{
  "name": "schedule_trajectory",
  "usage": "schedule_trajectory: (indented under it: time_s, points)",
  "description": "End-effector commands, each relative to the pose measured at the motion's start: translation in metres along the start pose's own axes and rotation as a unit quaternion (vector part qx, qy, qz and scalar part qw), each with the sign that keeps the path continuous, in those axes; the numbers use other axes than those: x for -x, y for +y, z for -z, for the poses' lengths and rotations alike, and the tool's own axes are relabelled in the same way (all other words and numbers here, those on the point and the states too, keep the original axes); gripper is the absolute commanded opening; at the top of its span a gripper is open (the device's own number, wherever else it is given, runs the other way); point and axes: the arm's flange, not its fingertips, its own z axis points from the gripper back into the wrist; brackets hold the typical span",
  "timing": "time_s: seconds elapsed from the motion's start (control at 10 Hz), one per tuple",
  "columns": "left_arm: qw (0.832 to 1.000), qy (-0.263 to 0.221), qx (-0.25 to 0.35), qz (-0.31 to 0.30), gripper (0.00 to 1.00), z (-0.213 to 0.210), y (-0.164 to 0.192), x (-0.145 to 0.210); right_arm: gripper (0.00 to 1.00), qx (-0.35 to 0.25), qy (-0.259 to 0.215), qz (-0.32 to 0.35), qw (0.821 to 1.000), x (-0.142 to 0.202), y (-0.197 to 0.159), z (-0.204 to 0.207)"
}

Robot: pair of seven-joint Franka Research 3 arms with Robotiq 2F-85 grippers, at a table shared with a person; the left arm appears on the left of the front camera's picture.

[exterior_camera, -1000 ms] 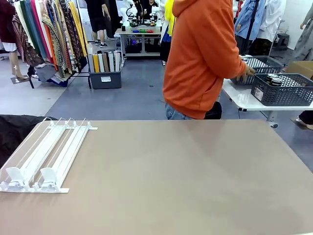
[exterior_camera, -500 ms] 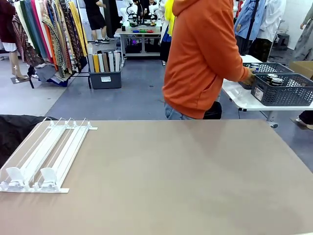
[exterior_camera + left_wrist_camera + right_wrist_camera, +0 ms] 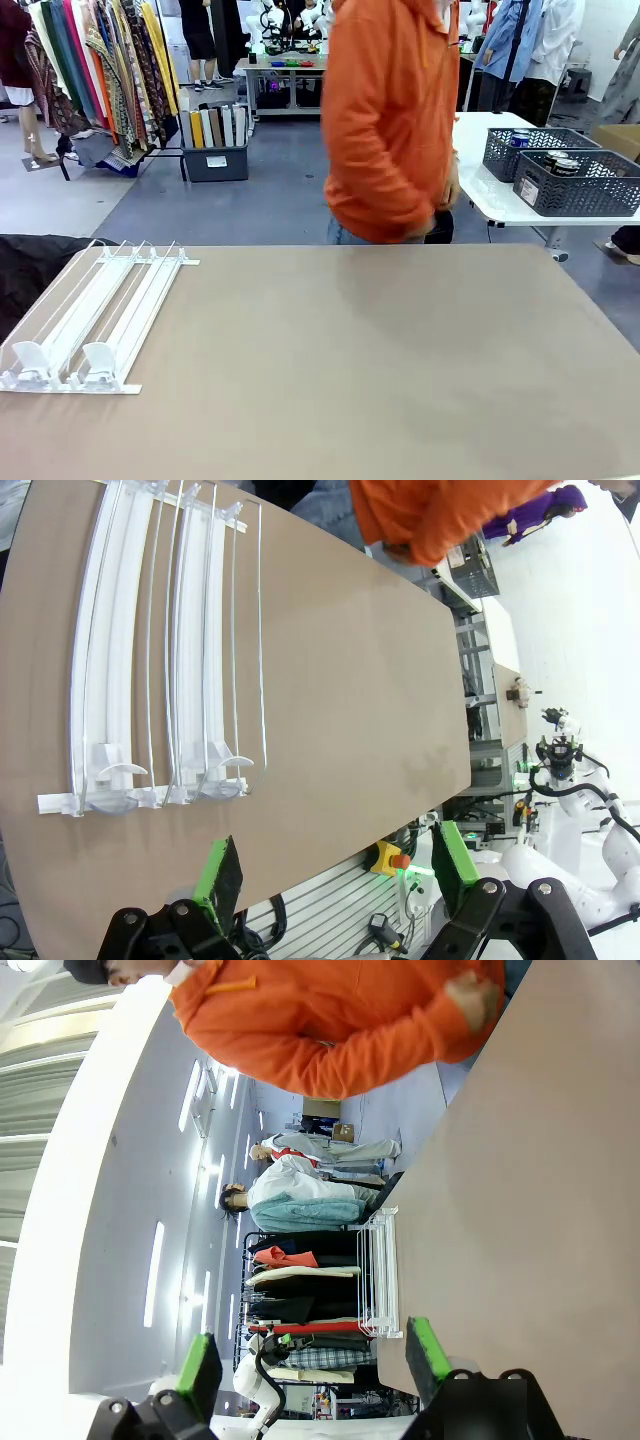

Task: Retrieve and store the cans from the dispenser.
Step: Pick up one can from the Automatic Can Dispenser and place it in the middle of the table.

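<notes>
**Q:** On the table's left side — what lies there, and where are the cans?

**A:** The dispenser (image 3: 95,315), a flat white-and-clear rack of sloped lanes with thin rail dividers and small white stoppers (image 3: 100,357) at its low end. Its lanes hold nothing. The cans (image 3: 562,166) I can make out sit in the dark grey baskets (image 3: 578,185) on the side table beyond, well apart from the rack; the person in the orange hoodie (image 3: 390,120) stands between.

**Q:** And your claws?

**A:** My left gripper (image 3: 338,865) hangs over the near table edge, fingers spread wide, nothing between the green pads (image 3: 220,872). My right gripper (image 3: 312,1360) likewise stands apart and holds nothing.

**Q:** How would a can handle?

**A:** I judge it light, smooth and thin-walled: slippery under the pads and easily dented. I would take it across the middle of the body, pads on opposite sides, squeezing only enough to stop it sliding.
</notes>
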Motion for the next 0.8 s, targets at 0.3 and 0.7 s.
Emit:
schedule_trajectory:
  time_s: [0.3,0.7]
  points:
    - [1.0,-0.002,0.007,0.0,1.0,0.0002,0.0006,-0.0002,1.0,-0.01,-0.003,-0.003,1.0,-0.0024,0.0042,0.0]
    - [1.0,-0.002,0.007,0.0,1.0,0.0002,0.0006,-0.0002,1.0,-0.01,-0.003,-0.003,1.0,-0.0024,0.0042,0.0]
